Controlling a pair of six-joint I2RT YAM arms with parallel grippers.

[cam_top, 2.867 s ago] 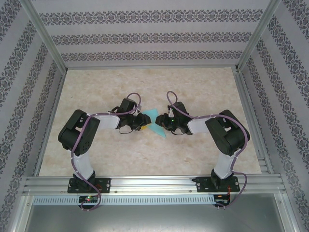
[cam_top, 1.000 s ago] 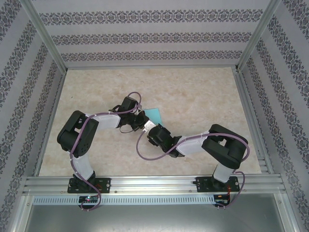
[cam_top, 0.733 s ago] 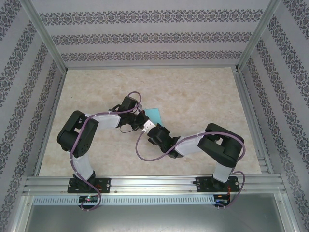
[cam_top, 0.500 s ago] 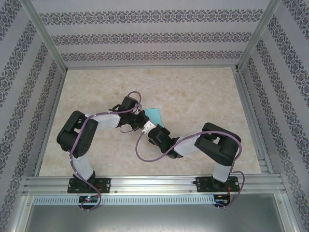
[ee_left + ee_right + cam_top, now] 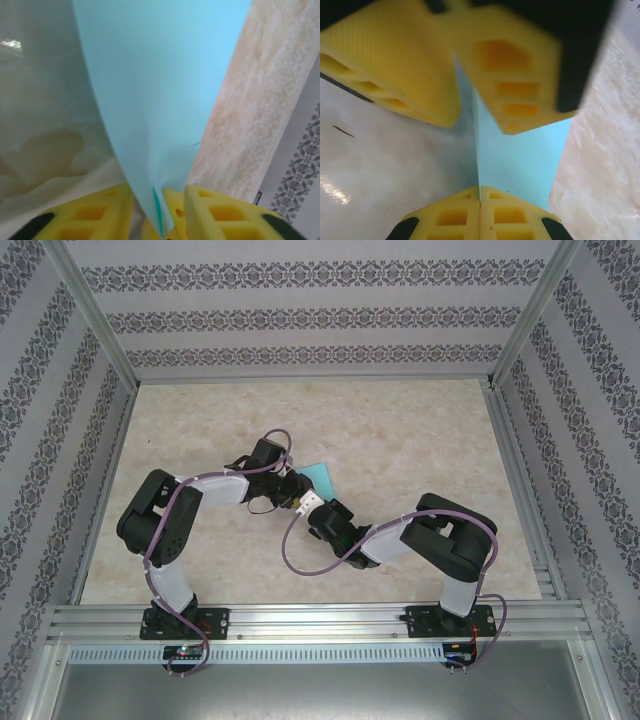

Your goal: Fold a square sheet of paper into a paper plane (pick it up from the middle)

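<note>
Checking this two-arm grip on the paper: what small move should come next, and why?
Probably the left end effector should back straight off the folded paper. It stands open with the paper loose between its fingers, while the right end effector is shut on the paper's edge, so the right one seems to carry it alone.

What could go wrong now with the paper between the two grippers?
1. Only the right gripper pinches the paper, and at a thin edge, so the sheet may slip or sag.
2. The left gripper has its jaws apart around the paper, very close to the right gripper. The two could bump.
3. The paper looks curved in the left wrist view, so the next crease may come out crooked.
</note>
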